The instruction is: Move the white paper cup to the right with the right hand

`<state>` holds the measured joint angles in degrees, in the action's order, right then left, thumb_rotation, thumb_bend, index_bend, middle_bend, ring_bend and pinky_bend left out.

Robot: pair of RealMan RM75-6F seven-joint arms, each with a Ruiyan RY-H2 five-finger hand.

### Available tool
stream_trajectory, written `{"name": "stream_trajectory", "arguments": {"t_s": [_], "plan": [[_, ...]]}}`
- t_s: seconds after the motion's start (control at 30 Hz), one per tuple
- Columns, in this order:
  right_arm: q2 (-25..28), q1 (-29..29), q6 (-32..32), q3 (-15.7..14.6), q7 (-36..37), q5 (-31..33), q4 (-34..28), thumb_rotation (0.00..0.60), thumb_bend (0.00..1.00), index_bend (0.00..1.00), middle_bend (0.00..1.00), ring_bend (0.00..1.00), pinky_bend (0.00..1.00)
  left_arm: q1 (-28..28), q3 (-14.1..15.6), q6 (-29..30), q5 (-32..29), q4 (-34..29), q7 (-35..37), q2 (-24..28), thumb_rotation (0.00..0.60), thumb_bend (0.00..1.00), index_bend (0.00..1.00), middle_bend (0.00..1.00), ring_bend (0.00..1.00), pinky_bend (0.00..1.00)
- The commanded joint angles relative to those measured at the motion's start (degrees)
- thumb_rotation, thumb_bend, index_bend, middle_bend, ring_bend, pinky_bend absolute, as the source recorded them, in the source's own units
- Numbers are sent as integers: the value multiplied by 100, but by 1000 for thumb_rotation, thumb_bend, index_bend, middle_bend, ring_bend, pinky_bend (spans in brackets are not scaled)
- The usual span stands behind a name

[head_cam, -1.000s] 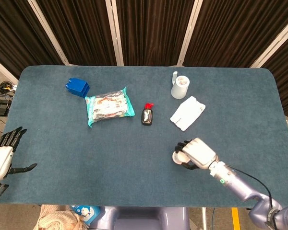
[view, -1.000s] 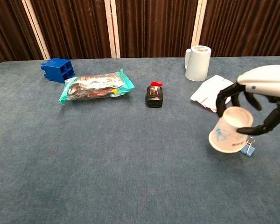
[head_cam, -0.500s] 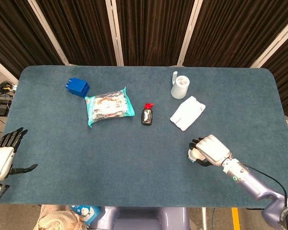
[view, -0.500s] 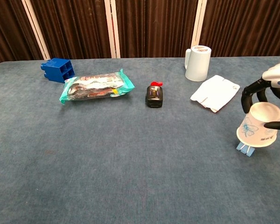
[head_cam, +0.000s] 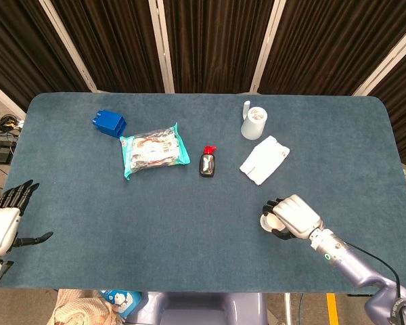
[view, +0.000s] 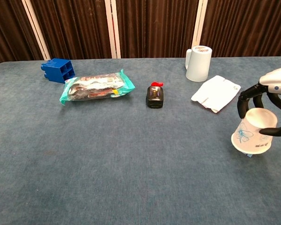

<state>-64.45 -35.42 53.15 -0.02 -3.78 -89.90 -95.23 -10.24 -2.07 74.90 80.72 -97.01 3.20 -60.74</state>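
The white paper cup (view: 252,135), printed with a blue pattern, is upside down with its wide rim toward the table at the right. My right hand (view: 267,101) grips it from the right, fingers curled round its sides. In the head view the cup (head_cam: 266,221) peeks out at the left of my right hand (head_cam: 294,215), near the front right of the table. My left hand (head_cam: 5,220) hangs off the table's left edge, fingers spread and holding nothing.
A pale mug (view: 199,63) and a white packet (view: 216,93) lie behind the cup. A small black bottle with a red cap (view: 154,97), a teal snack bag (view: 96,87) and a blue block (view: 58,70) sit further left. A blue binder clip is hidden under the cup.
My right hand carried the cup rightward from a second ago, then drifted back a little left and lower in the last half second, covering the binder clip.
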Motion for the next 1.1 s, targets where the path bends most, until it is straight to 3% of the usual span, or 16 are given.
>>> {"name": "stream_trajectory", "arguments": {"t_s": [0.03,0.37,0.43,0.53,0.6,0.67,0.73,0.93,1.1], "plan": [[-83,6,29,16,-22,17,61,600,388,540,410,478,618,-1,1,-2,-3,5,-7,-3,600,0,0,0,0,0],[-379,34,-73,-35,28,171,348,600,388,539,410,478,618,-10,-1,-36,-41,14,-13,-6,600,0,0,0,0,0],[-443,48,-70,-43,10,194,380,600,387,496,407,463,587,-12,0,-38,-42,16,-25,-9,600,0,0,0,0,0],[-541,89,-52,-37,-73,293,401,600,388,310,315,352,457,-9,-5,-25,-47,15,-40,-13,600,0,0,0,0,0],[-556,123,-48,-45,-209,376,375,600,387,101,174,222,357,-5,-7,-21,-57,13,-40,-12,600,0,0,0,0,0],[-525,163,-42,-49,-372,482,317,600,387,5,61,122,287,-2,-8,-13,-54,15,-40,-8,600,0,0,0,0,0],[-451,211,-46,-49,-520,637,185,600,387,0,7,74,251,2,-6,-3,-46,15,-35,-3,600,0,0,0,0,0],[-69,477,284,-66,-961,932,-201,600,387,0,0,51,230,23,-6,61,2,15,-16,13,600,0,0,0,0,0],[191,1103,1299,-108,-1175,1004,-380,600,386,0,0,8,179,59,7,159,88,37,5,27,600,0,0,0,0,0]]}}
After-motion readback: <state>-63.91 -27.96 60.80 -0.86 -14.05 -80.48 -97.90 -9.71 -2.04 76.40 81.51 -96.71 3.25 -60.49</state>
